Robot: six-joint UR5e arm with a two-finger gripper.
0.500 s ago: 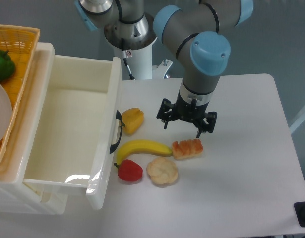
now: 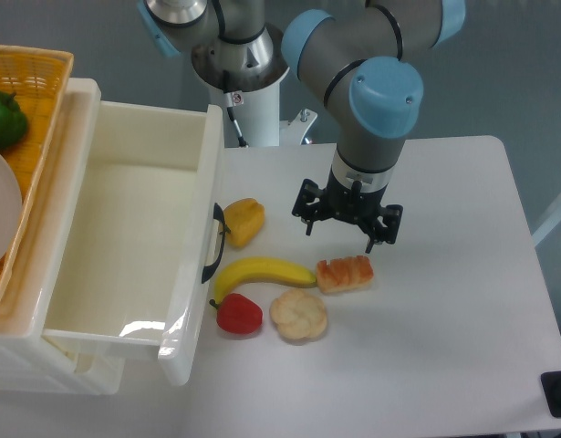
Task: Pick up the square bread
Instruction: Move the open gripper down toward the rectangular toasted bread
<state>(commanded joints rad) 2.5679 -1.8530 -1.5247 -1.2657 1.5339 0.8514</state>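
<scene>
1. Square bread point(image 2: 345, 273) flat on the white table point(image 2: 444, 319), just below the gripper point(image 2: 339, 234), not touching it.
2. Gripper above the bread, fingers spread wide, holding nothing.
3. Banana point(image 2: 262, 273) just left of the bread, tip nearly touching it; round bun point(image 2: 298, 315) close below-left.
4. Red pepper point(image 2: 238, 314) beside the bun, yellow pepper point(image 2: 243, 222) further up-left by the open white drawer point(image 2: 125, 246).
5. Nothing lying between fingers and bread.
</scene>
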